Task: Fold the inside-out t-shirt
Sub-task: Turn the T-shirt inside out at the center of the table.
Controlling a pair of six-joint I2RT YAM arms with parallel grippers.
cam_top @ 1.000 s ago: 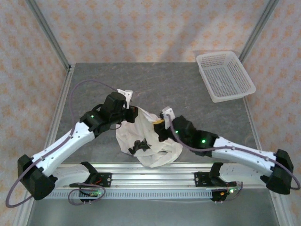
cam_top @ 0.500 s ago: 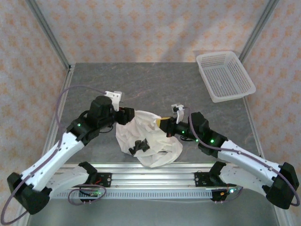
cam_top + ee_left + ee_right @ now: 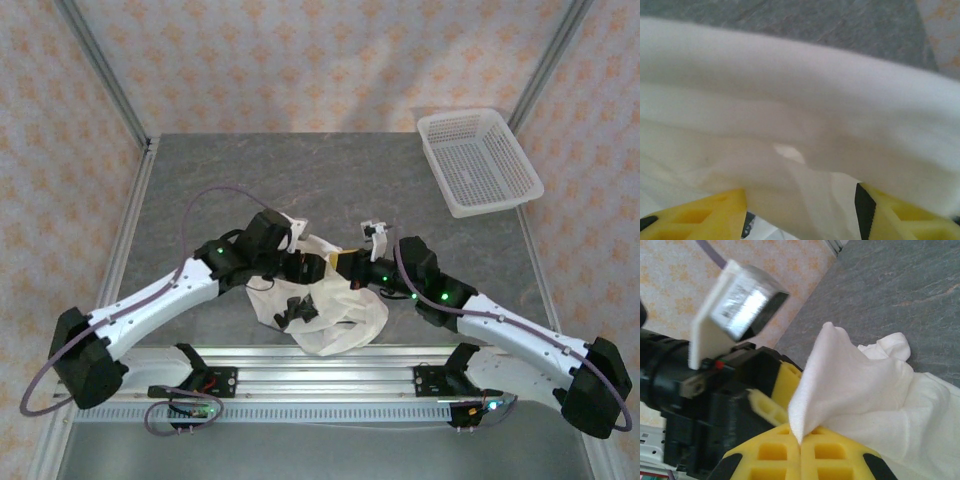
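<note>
The inside-out t-shirt (image 3: 330, 312) lies crumpled in a white heap on the grey table (image 3: 200, 180), near the front edge. My right gripper (image 3: 346, 262) is shut on a raised corner of the cloth; in the right wrist view its yellow fingers (image 3: 780, 455) meet around a peak of the t-shirt (image 3: 865, 390). My left gripper (image 3: 316, 268) sits close beside it, open. In the left wrist view its yellow fingers (image 3: 695, 215) stand well apart, with a fold of the t-shirt (image 3: 800, 125) draped between them. The left gripper's black body (image 3: 705, 400) fills the left of the right wrist view.
A white mesh basket (image 3: 478, 160) stands at the back right of the table. A metal rail (image 3: 320, 380) runs along the near edge between the arm bases. Metal frame posts (image 3: 100, 70) rise at the back corners.
My left gripper has opened, let go of the shirt's left side and swung right, up against the right gripper. The right gripper stays shut on the cloth and has shifted slightly.
</note>
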